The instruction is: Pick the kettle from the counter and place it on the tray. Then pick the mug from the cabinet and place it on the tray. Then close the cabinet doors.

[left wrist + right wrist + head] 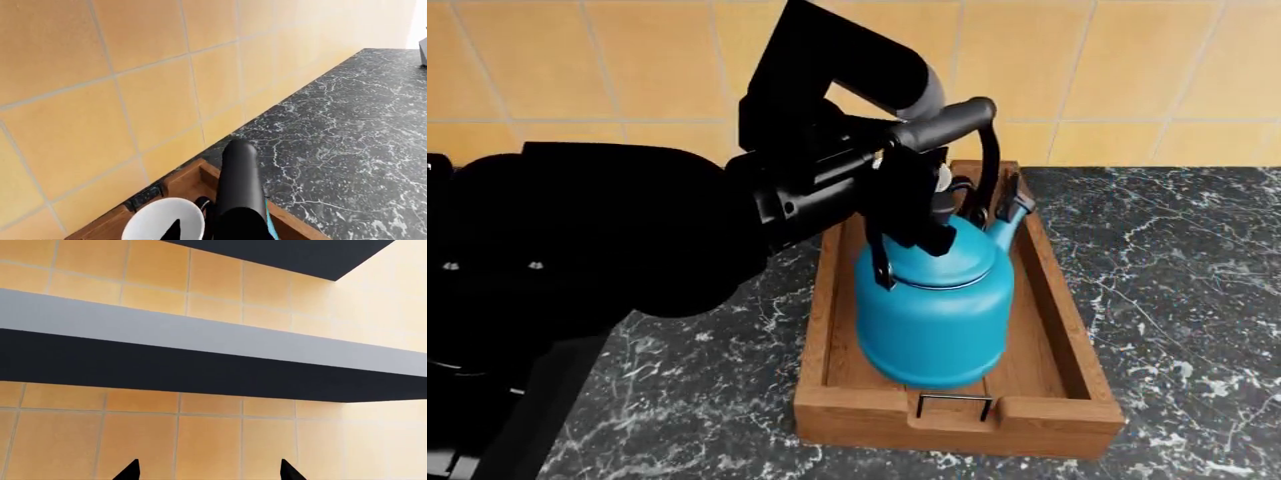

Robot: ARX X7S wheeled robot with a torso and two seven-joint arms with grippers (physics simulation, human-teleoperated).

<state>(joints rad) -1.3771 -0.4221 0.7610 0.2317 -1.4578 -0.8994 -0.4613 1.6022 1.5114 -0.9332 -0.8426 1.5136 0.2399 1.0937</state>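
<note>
Writing or brand marks we find on nothing here. In the head view the kettle (934, 300), teal-blue and rounded with a black arched handle, stands upright in the tray (1078, 370) at the centre of the frame, its short spout pointing up and to the right, toward the tiled wall (1121, 60). The long axis of the brown wooden tray runs from the lower edge toward that wall, over the black veined counter (1201, 260). The white top of the kettle's lid shows in the left wrist view. Our left gripper (924, 215) is over the kettle top; whether it grips we cannot tell. Our right gripper (208, 471) shows two tips well apart, holding nothing.
</note>
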